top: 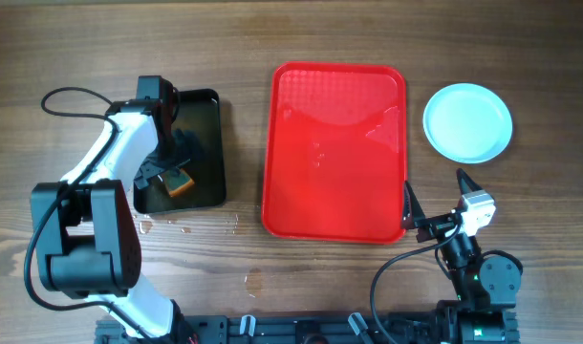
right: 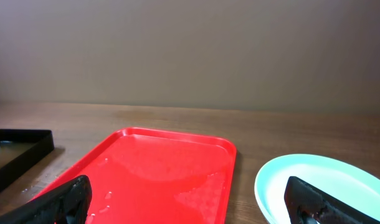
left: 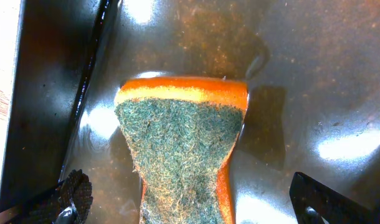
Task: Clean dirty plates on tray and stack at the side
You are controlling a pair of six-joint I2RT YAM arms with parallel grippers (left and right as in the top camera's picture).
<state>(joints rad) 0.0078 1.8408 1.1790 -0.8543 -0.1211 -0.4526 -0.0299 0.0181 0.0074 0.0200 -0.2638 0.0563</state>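
Our right gripper (top: 434,183) hovers with fingers wide apart above the counter (top: 81,57). The plate lies at its 1 o'clock, off the red tray (top: 334,205) at 3 o'clock. Our left gripper (left: 196,202) has its fingers apart, flanking a sponge (left: 180,130) in the black tray (left: 302,62).

Red tray (top: 334,153) centred on wooden table (top: 81,48), pale blue plate (top: 467,121) near its upper right corner, black tray (top: 207,124) holding sponge (top: 182,181) at left

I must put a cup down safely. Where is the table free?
Free: the wood strip between black tray and red tray; the red tray's bare floor. Crowded: black tray, with sponge and left gripper; right gripper near the plate.
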